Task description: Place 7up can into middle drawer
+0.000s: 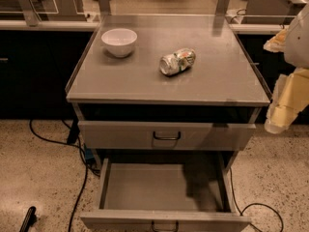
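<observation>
Black cables [53, 141] lie on the speckled floor [29, 178] at the far left. One of them runs down beside the cabinet.

Next comes the grey desk [145, 83], with a flat metal top. On its back left part sits a white bowl [119, 41], standing the right way up. To the right of the bowl, near the middle of the desk, is the 7up can [177, 62]. It is silver with green and white print. It is dented and it lies on its side, with one round end pointing to the front left. The can and the bowl are apart, not touching. The can is on the desk, not in a drawer.

Under the desk are two drawers. The top drawer [120, 135] is pushed in and has a dark handle [166, 136] in its middle. Below it, the middle drawer [145, 190] is pulled out toward me. I can see its grey floor, with a dark shadow [200, 182] on the right side. Its bar handle [164, 226] is at the bottom edge of the view, partly cut off.

At the far right is my gripper [282, 105], pale yellow and white. It hangs in the air just past the right front corner of the desk, well apart from the can. The jaws are wide open.
</observation>
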Controlling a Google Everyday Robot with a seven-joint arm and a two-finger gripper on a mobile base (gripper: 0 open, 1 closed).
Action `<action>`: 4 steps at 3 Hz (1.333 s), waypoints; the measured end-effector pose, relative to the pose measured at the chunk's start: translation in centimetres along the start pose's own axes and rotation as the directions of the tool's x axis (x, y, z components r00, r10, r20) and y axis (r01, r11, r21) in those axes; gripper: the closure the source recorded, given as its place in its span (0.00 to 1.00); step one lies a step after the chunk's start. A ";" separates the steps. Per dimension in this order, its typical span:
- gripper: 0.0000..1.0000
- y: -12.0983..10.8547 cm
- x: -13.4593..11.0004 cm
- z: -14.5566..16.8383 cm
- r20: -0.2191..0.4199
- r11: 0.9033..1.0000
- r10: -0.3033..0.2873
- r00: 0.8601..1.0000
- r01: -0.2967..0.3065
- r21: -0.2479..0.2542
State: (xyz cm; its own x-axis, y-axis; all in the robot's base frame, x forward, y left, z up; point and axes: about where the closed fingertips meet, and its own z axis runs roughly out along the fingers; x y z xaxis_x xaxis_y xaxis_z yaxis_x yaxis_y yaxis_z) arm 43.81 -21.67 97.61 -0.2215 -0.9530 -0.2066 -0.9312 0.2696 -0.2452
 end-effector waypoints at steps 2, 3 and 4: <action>0.00 -0.8 -0.1 0.2 0.002 1.000 -0.019 1.000 0.019 0.001; 0.00 -2.9 -0.6 0.6 0.005 0.996 -0.088 0.996 0.088 -0.010; 0.00 -5.5 -1.1 1.1 0.040 0.982 -0.184 0.982 0.185 -0.025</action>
State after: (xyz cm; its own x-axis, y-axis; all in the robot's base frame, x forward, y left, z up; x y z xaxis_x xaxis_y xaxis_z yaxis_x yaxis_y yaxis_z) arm 49.49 -21.97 98.19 -0.0344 -0.9800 -0.1959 -0.9631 0.0848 -0.2553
